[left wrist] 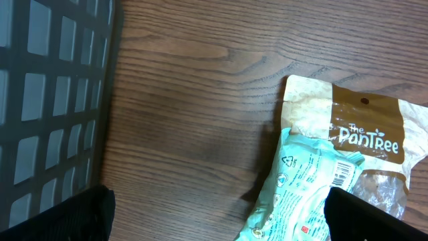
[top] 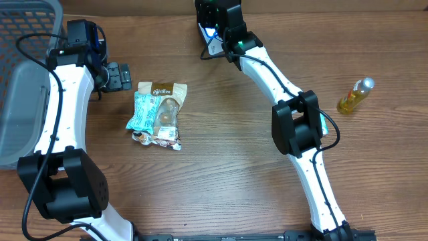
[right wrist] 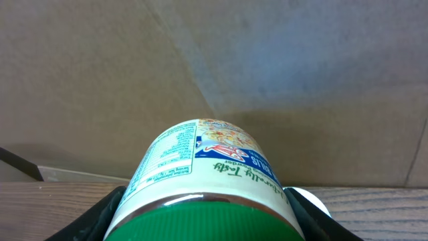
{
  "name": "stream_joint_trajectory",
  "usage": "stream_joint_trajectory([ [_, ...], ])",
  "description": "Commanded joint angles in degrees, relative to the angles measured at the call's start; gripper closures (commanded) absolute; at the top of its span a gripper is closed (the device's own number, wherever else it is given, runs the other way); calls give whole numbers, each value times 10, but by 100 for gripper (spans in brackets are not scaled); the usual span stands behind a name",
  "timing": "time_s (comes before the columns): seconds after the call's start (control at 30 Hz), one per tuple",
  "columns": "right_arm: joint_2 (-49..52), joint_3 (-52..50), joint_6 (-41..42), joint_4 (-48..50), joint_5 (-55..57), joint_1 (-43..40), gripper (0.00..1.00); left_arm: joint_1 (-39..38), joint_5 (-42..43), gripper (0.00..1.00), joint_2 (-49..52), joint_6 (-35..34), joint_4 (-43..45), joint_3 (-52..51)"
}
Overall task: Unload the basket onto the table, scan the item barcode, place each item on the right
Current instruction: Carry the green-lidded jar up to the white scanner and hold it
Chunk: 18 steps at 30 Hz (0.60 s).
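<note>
Currently gripping a green-lidded jar with the right pincer at the far edge of the bench, printed label toward the wrist camera. Holding the left pincer wide open and empty near the left edge, just beside a teal packet overlapping a brown pouch. Also seeing a grey basket at the far left corner and a yellow bottle near the right edge.

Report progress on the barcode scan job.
Done: the right gripper holds the green-lidded white-labelled jar, picked up. In hand: presenting it; a scanner shows, but a scan is unconfirmed. Left: the brown paper pouch, teal packet and yellow bottle lie on the wooden table; the left gripper is open, empty.
</note>
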Motion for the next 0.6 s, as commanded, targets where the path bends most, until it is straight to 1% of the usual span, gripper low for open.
stream_joint_trajectory([
  [0.0, -7, 8, 5, 2, -1, -1, 96, -4, 3, 0, -11, 11, 0, 10],
  [0.1, -16, 8, 2, 2, -2, -2, 96, -4, 3, 1, -11, 11, 0, 10],
  [0.17, -30, 8, -35, -2, -1, -2, 96, -4, 3, 1, -11, 11, 0, 10],
  [0.23, -57, 8, -91, -30, -1, -2, 96, -4, 3, 1, -11, 11, 0, 10],
  [0.3, -82, 8, -106, -66, 2, -5, 96, -4, 3, 1, -11, 11, 0, 10],
  [0.33, -105, 8, -105, -105, 1, -7, 96, -4, 3, 1, -11, 11, 0, 10],
  [0.37, -112, 8, -105, -120, 1, -9, 96, -4, 3, 0, -11, 11, 0, 10],
  [0.47, -153, 8, -98, -228, 1, -17, 96, -4, 3, 0, -11, 11, 0, 10],
  [0.57, -189, 8, -63, -372, 0, -32, 96, -4, 3, 0, -11, 11, 0, 10],
])
